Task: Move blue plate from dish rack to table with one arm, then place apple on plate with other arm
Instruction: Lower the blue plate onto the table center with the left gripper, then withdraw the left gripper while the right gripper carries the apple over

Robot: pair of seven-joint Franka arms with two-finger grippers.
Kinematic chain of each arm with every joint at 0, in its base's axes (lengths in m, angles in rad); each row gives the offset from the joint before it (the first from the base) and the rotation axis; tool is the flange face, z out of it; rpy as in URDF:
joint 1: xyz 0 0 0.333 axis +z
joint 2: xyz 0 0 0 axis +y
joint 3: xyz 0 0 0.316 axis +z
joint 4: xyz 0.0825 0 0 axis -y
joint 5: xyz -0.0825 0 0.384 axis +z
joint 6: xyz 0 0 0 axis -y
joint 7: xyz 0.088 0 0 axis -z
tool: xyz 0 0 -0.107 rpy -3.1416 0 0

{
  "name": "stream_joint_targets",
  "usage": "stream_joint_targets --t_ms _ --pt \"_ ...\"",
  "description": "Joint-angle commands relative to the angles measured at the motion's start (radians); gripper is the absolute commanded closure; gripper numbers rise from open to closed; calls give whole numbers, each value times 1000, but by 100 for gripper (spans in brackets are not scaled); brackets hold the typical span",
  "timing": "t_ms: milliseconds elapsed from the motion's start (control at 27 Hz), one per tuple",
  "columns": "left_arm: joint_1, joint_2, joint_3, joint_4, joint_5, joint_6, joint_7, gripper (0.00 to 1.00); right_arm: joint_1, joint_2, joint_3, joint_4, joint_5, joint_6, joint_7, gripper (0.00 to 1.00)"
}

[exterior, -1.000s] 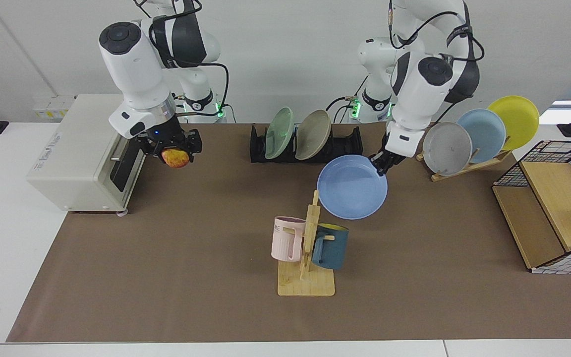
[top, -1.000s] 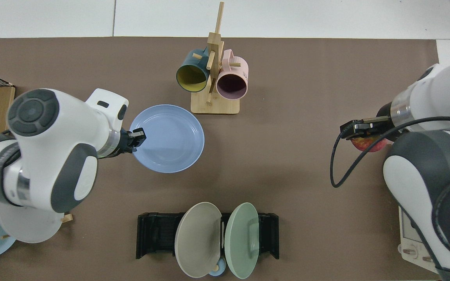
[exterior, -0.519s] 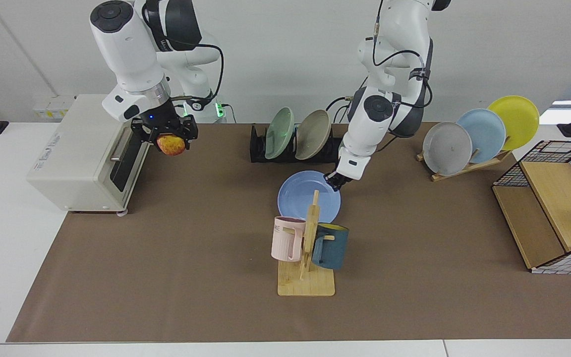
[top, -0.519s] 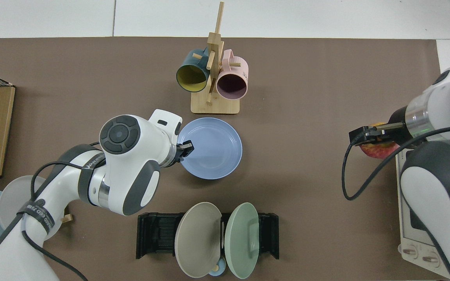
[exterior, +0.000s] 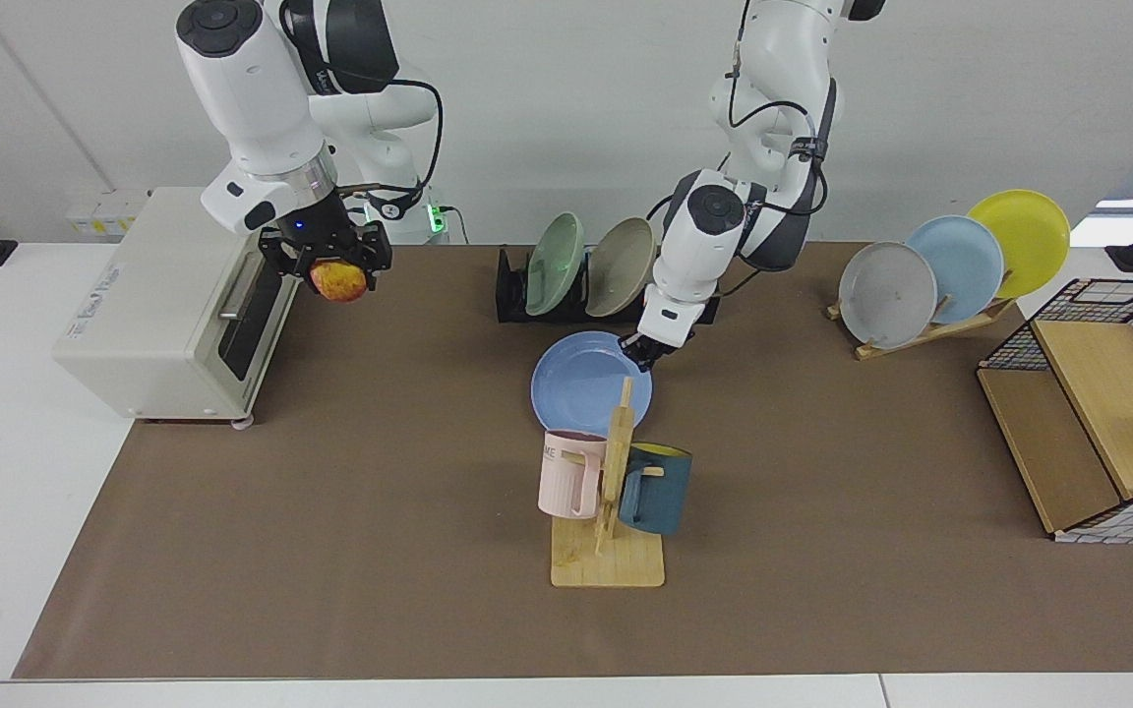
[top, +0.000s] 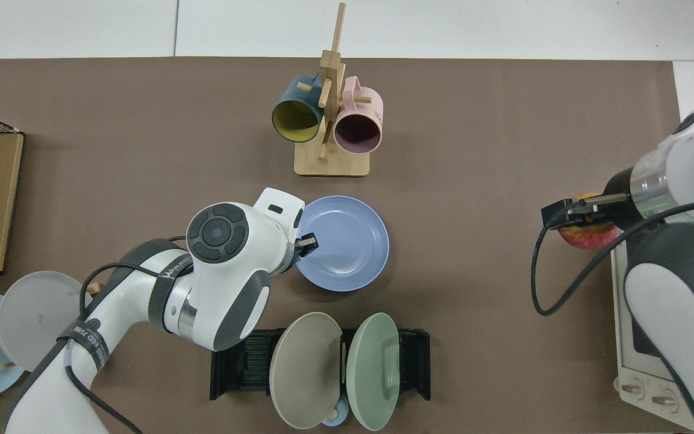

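Plate-setting step: left gripper (exterior: 641, 355), fingers clamped on blue plate (exterior: 581, 385) rim, is lowering it onto bench (exterior: 330, 511) beside mug tree (exterior: 611, 492); right gripper (exterior: 335, 278) is holding apple (exterior: 338, 282), awaiting release.

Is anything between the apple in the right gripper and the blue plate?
Nothing visible: only bare brown mat lies between the red-yellow apple in the right gripper and the round blue plate, whose rim the left gripper grips.
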Motion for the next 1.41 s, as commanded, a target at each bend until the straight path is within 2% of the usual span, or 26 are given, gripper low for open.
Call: stream_joint_targets --t_ms 0,37,111,148,222,407,556,667,889,1074,1185,1370 --pt "2 -32 10 -41 -19 32 54 88 -15 -12 9 3 5 -23 -30 87" --pt "1 -32 10 -41 -19 32 54 71 -15 -12 9 3 7 -23 -30 87" --pt "1 -32 10 -41 -18 29 55 23 -15 -12 9 3 7 -21 -30 87" --pt "1 -32 10 -41 -16 29 55 13 -15 -12 9 3 8 -21 -28 87" --pt "1 -32 11 -40 -15 29 54 1 -15 -14 9 3 10 -21 -28 87" --pt "7 -30 19 -32 7 -1 51 0 -15 -16 10 3 10 -18 -28 86" --pt "30 -26 19 11 86 -92 46 0 -13 -20 12 2 12 -11 -24 86" --pt "44 -36 19 41 103 -153 51 0 -4 -26 13 0 12 -9 -18 86" --pt "142 -113 8 95 103 -293 92 0 17 -20 24 -5 13 6 28 86" --pt "212 -199 24 161 93 -473 254 0 83 -3 24 -17 13 54 117 86" --pt "263 -198 22 241 93 -581 362 0 134 20 24 -28 15 98 180 86" --pt "352 -201 27 302 86 -624 471 0 223 81 24 -35 15 186 303 86"
